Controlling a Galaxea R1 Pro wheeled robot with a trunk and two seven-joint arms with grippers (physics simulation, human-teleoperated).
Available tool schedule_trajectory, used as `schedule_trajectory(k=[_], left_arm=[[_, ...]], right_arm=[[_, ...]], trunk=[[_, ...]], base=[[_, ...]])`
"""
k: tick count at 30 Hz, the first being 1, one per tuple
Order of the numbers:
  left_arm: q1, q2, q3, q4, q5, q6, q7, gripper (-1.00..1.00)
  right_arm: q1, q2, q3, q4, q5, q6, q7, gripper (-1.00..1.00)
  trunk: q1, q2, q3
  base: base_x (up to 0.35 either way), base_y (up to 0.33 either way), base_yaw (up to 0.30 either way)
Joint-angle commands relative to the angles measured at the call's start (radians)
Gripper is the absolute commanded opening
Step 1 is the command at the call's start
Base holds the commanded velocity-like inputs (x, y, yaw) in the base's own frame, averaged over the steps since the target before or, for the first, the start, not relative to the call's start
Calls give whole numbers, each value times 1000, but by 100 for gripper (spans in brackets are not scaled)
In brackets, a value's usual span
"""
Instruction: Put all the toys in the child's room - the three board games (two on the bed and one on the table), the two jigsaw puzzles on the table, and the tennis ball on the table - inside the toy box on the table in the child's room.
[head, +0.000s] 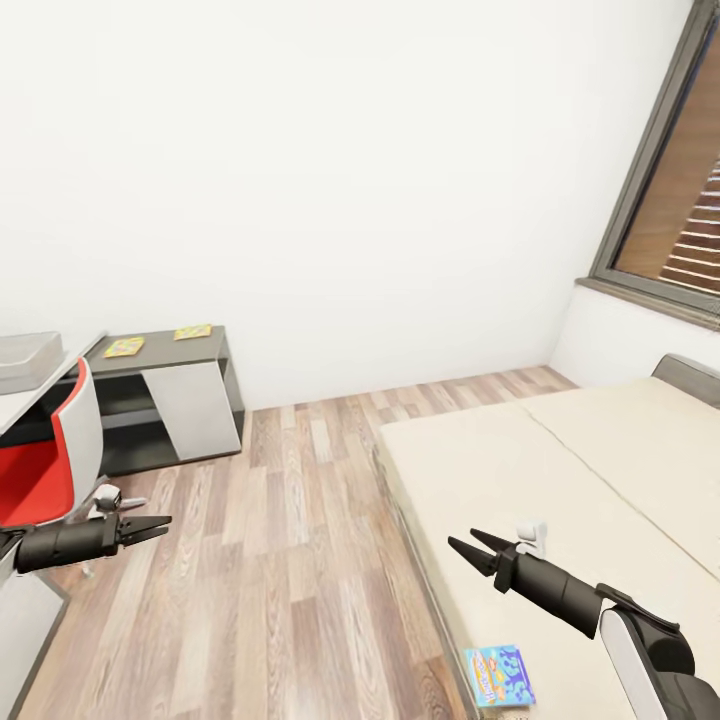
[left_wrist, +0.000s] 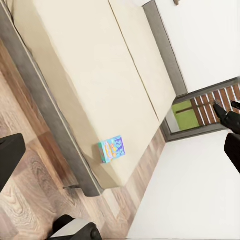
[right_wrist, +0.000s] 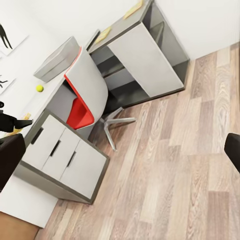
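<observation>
A blue board game (head: 498, 676) (left_wrist: 112, 149) lies flat on the beige bed (head: 560, 470) (left_wrist: 90, 75), close to its near floor-side edge. My right gripper (head: 475, 548) hovers open over that edge, a short way beyond the game. My left gripper (head: 150, 525) is open above the plank floor beside a red chair (head: 45, 470). The grey toy box (head: 28, 360) (right_wrist: 57, 60) stands on the pale table (right_wrist: 47, 97). The yellow-green tennis ball (right_wrist: 39, 88) rests on the table next to the box.
A low dark cabinet (head: 165, 395) (right_wrist: 145, 55) against the wall carries two flat yellow printed boxes (head: 124, 347) (head: 192, 331). A white drawer unit (right_wrist: 65, 160) sits by the table. Open plank floor (head: 290, 560) runs between chair and bed. A window (head: 680, 200) is at the right.
</observation>
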Motion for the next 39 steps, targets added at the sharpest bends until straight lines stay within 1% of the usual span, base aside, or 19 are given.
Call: schedule_trajectory(k=[1,32,39], left_arm=[[0,0,3,0,-3,11,-4,100],[0,2,5,0,-4,11,-5,100],[0,2,5,0,-5,11,-6,100]], right_arm=[[-1,0,0,0,-5,7,1,100],[-1,-1,0,0,-5,7,2,100],[-1,-1,0,0,-5,7,2,100]], trunk=[[1,-2,-1],[1,-2,33],[1,-2,40]], base=[[0,286,-217],[0,287,-220],[0,205,-220]])
